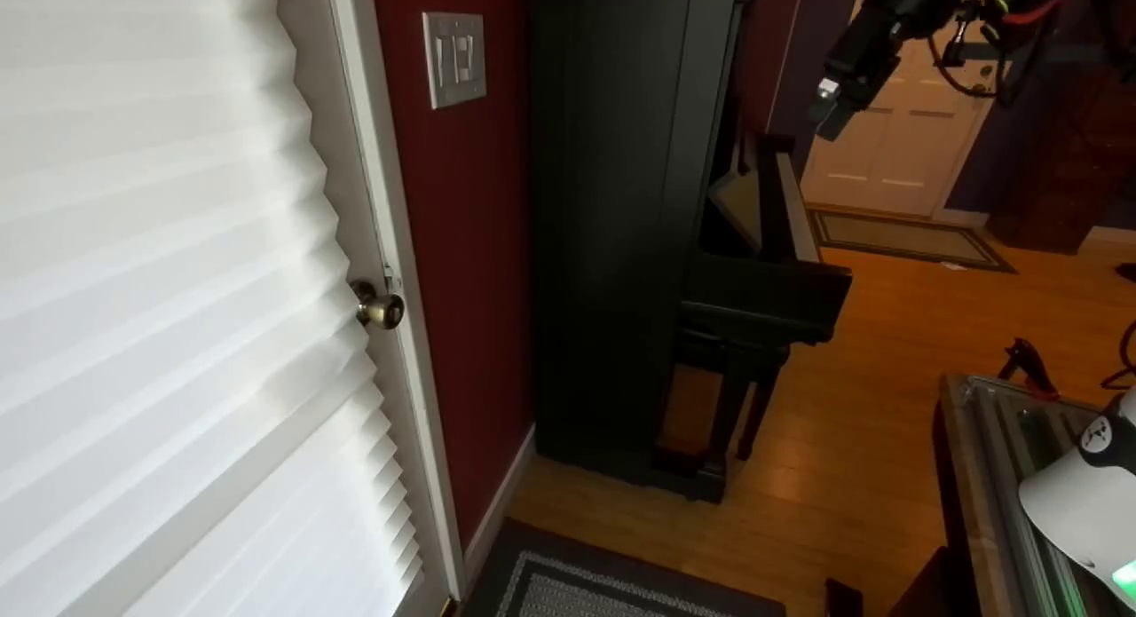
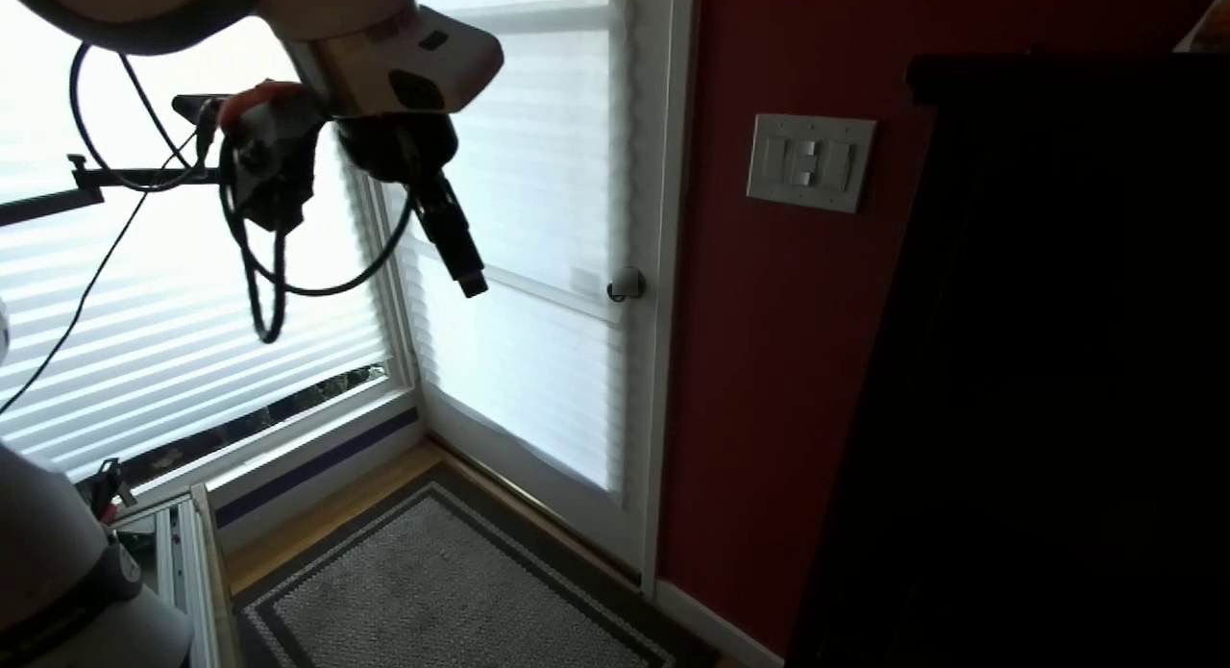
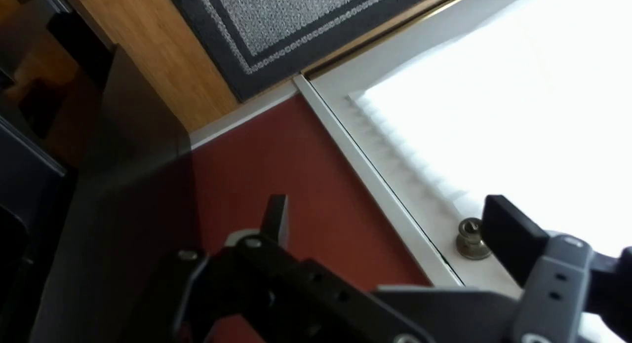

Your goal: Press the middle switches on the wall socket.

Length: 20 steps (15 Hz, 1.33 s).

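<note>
The wall socket [image 1: 451,91] is a pale rectangular plate on the red wall, between the door frame and the black piano. It also shows in an exterior view [image 2: 824,173]. Its middle switches [image 1: 463,58] are small pale keys, one above the other, between two long upright keys; they show also in an exterior view [image 2: 807,163]. The plate is out of view in the wrist view. My gripper [image 3: 385,205] is open, its fingers wide apart with nothing between them. In both exterior views it hangs in the air, well apart from the plate [image 1: 830,111] [image 2: 471,279].
A door with a white pleated blind and a round brass doorknob [image 1: 382,310] stands beside the plate. The black piano [image 1: 612,226] juts out on its other side. A grey mat [image 2: 432,581] lies on the floor. Cables [image 2: 279,284] hang from the arm.
</note>
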Each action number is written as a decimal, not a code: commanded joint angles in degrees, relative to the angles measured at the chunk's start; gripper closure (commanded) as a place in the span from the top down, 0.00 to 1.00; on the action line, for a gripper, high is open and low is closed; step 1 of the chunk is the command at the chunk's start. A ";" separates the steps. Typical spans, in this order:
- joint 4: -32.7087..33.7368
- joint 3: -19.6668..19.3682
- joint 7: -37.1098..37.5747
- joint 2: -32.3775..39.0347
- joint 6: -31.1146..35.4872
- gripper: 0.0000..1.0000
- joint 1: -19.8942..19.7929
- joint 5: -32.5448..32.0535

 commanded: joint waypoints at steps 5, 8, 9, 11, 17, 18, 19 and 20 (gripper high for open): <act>19.55 -4.62 -11.41 20.72 1.89 1.00 7.94 11.00; 27.26 -4.99 -15.86 27.44 1.34 1.00 8.55 15.40; 29.75 -4.94 -17.33 29.62 1.11 1.00 8.35 16.73; 34.25 -4.50 -20.79 33.45 0.80 1.00 7.65 19.37; 37.86 -0.97 -25.98 37.27 2.63 1.00 3.90 24.74; 38.76 -0.83 -26.32 38.18 2.64 1.00 3.59 25.20; 39.35 -0.76 -26.39 38.72 2.64 1.00 3.42 25.31; 39.56 -0.73 -26.40 38.93 2.65 1.00 3.36 25.33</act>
